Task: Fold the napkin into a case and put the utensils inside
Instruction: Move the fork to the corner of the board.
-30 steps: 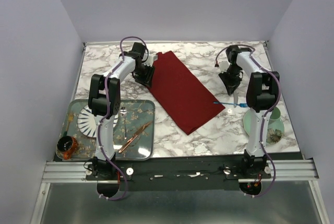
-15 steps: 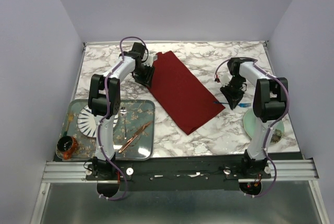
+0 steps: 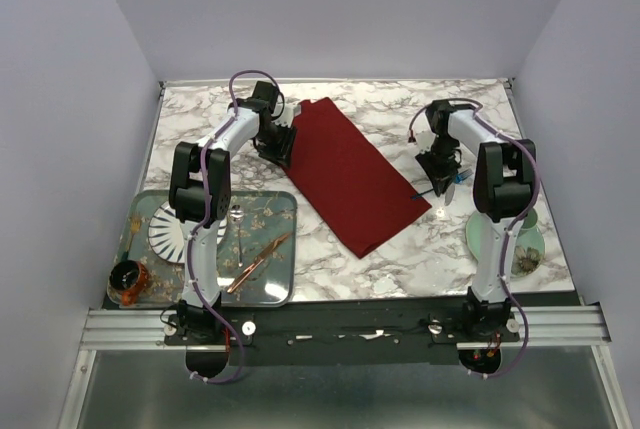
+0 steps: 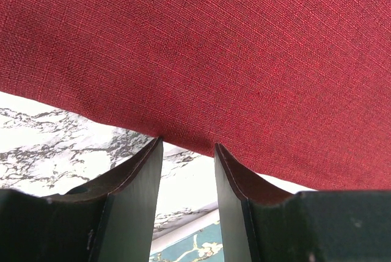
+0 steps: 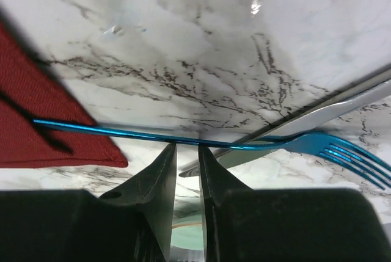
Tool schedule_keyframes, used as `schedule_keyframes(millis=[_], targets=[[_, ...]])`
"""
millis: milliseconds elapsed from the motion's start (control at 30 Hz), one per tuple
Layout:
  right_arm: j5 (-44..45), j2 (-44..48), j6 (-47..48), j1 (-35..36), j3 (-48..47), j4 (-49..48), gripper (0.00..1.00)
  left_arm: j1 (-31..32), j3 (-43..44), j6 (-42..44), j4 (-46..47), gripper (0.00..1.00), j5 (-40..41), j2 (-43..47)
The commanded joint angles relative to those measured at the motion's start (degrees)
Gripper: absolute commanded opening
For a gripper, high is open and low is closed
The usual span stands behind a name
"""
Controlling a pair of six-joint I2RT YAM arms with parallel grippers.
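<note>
Right gripper (image 5: pixel 186 147) apparently pushing blue fork (image 5: pixel 201 143); wrist view only.

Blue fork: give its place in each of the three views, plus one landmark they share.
Top external: the blue fork lies right of centre, under the right gripper.
Left wrist: not in it.
Right wrist: it runs across the middle, handle over the napkin's corner, tines at right.
Shared landmark: the dark red napkin, also filling the left wrist view.

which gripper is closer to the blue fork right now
Right. The right gripper sits right at the blue fork, its jaws both against one side of the handle. The left gripper is across the table, at the far left edge of the napkin.
</note>
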State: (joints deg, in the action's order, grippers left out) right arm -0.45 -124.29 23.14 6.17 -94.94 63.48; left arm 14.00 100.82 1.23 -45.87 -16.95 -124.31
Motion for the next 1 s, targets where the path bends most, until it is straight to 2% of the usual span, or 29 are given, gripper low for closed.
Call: schedule_keyframes(millis=[0, 433, 500, 633, 733, 967], targets=[[4.4, -4.2, -4.76, -0.81, -3.67, -5.92, 0.29, 0.06, 0.26, -0.62, 0.6, 0.49, 0.87, -0.32], [7.22, -9.39, -6.61, -4.77, -15.01, -4.86, 0.32, 0.06, 2.54, -0.27, -0.98, 0.5, 3.06, -2.78], [5.64, -8.52, -5.82, -4.77, -16.24, -3.81, 0.32, 0.06, 2.72, -0.18, -0.98, 0.5, 2.98, -2.78], [-5.14, -3.34, -3.98, -4.51, -15.19, -1.44, 0.31, -0.02, 2.63, -0.09, -0.8, 0.5, 1.66, -2.52], [-8.76, -0.52, -4.59, -3.19, -13.18, -1.08, 0.33, 0.06, 2.54, -0.09, -0.28, 0.5, 1.13, -2.25], [-9.84, -1.92, -6.0, -0.11, -12.55, -2.31, 0.33, 0.06, 3.25, -0.01, -0.45, 0.5, 1.3, -2.78]])
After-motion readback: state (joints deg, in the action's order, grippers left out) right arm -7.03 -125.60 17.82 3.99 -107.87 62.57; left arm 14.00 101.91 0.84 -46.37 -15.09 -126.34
